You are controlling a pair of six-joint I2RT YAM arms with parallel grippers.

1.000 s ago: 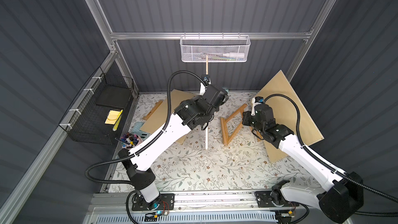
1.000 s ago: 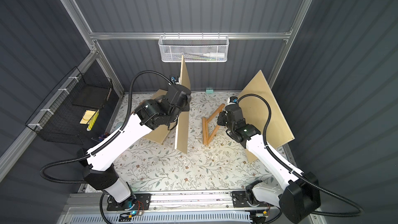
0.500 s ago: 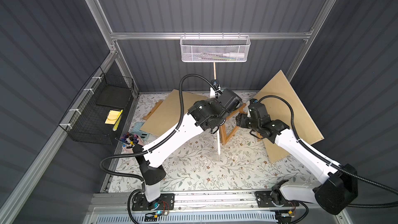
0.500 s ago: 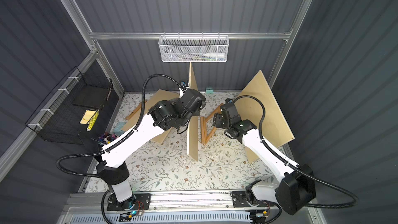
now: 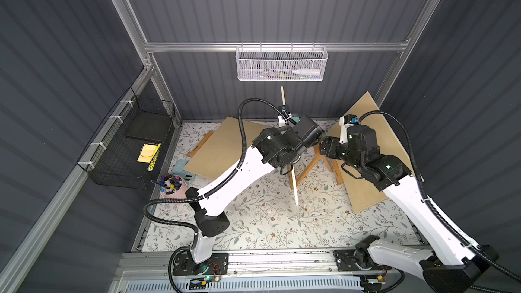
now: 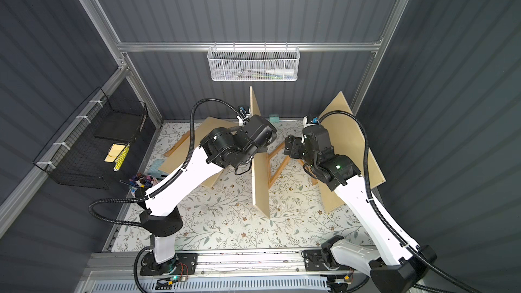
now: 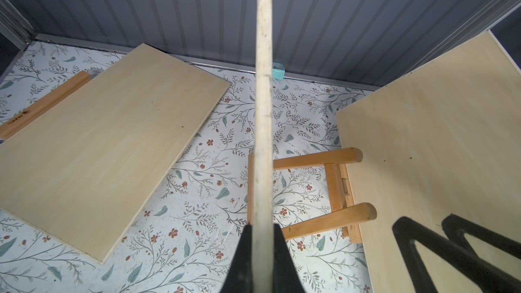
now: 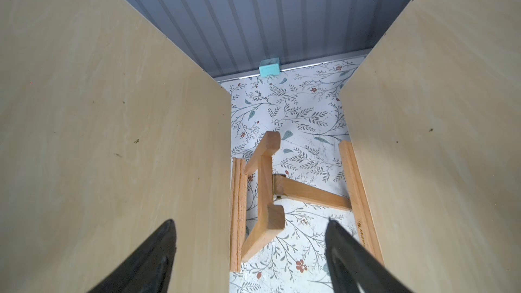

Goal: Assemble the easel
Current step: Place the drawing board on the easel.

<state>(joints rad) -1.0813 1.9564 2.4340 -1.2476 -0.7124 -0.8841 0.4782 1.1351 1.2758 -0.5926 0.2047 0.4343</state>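
Since a second ago the left arm [image 6: 191, 176] has swung its board [image 6: 259, 181] rightward, from well left of the frame [image 6: 277, 169] to just beside it. The right gripper [image 8: 250, 222] has spread its jaws wide and grips nothing. The left arm reaches forward over the table [image 6: 225, 221], with the left gripper [image 7: 262, 231] clamped on the board's edge. The right arm [image 6: 358, 201] bends in from the frame's right, its gripper hovering over the frame. The board stands on edge, its long axis running past the frame's left side with the far end raised. The frame stands between it and a leaning board [image 6: 352, 147].
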